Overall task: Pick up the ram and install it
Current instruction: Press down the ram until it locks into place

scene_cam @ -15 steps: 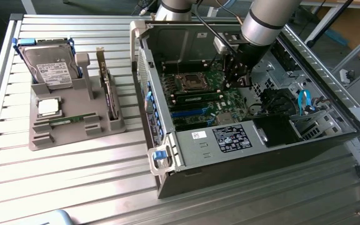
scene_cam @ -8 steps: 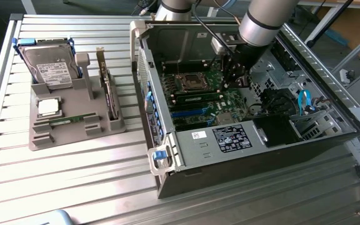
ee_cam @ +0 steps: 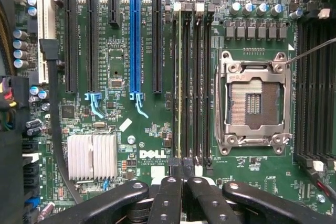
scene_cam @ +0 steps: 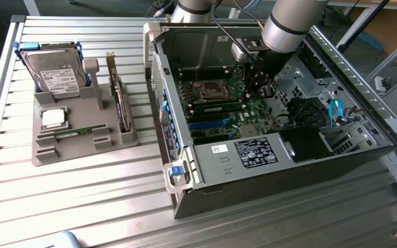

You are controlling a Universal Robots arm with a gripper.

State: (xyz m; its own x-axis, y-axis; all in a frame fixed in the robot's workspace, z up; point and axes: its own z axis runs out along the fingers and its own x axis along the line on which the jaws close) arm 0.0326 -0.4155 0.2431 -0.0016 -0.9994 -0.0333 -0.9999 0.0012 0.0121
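The ram [ee_cam: 180, 82] stands edge-on in one of the black memory slots beside the empty processor socket [ee_cam: 253, 103]. From outside it shows as a green strip [scene_cam: 216, 108] on the motherboard. My gripper [ee_cam: 182, 170] is shut, fingertips together right over one end of that stick; whether they touch it I cannot tell. In the exterior view the gripper [scene_cam: 259, 93] reaches down into the open computer case [scene_cam: 184, 170]. Another green stick [scene_cam: 71, 133] lies in the grey holder [scene_cam: 116, 144] on the exterior view's left.
The grey holder also carries a hard drive [scene_cam: 57, 72], a silver processor chip [scene_cam: 52, 118] and an upright expansion card [scene_cam: 121, 103]. Around the slots are a blue card slot [ee_cam: 135, 45], a silver heat sink [ee_cam: 92, 156] and black cables [ee_cam: 58, 129]. The case walls close in the arm.
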